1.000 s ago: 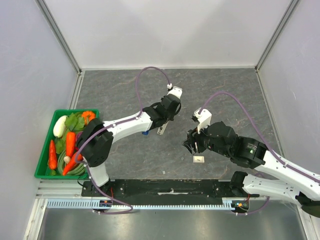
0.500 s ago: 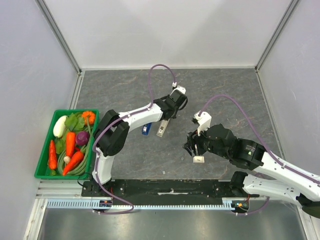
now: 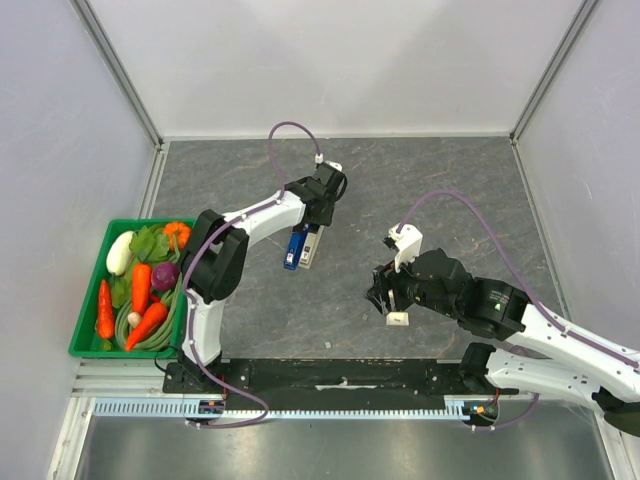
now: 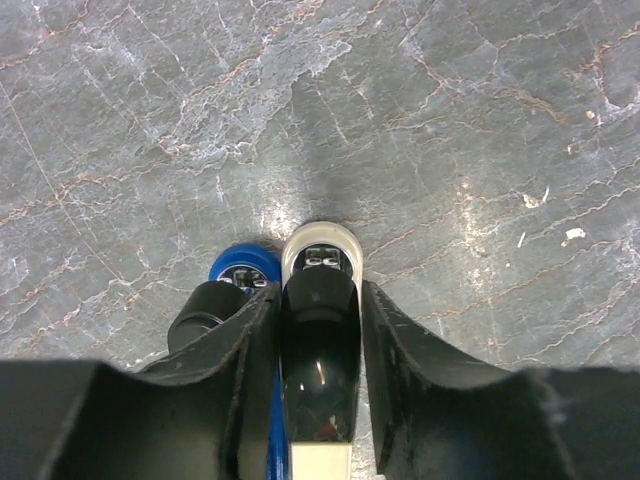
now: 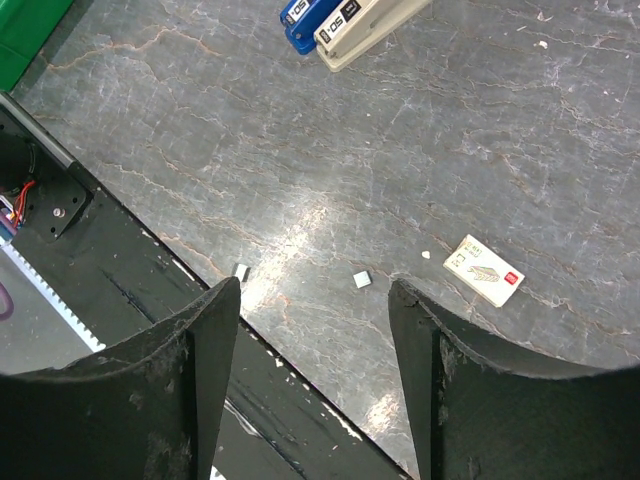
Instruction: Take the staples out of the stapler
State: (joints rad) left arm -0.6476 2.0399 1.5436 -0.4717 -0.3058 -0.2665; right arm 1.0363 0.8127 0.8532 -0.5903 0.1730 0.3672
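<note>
Our left gripper [image 4: 318, 300] is opening around the stapler [image 4: 318, 258] left of centre on the grey marbled desk [image 3: 440, 180], white walls [image 3: 330, 60] on three sides, and our right gripper [image 5: 312, 290] hangs released near the front edge.

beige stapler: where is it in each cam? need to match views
Top external: beige stapler left of centre, on the grey table.
Left wrist: beige stapler bottom centre, between the jaws.
Right wrist: beige stapler at the top edge, near centre, partly cut off.
Shared landmark: blue stapler, right beside it on its left in every view.
</note>
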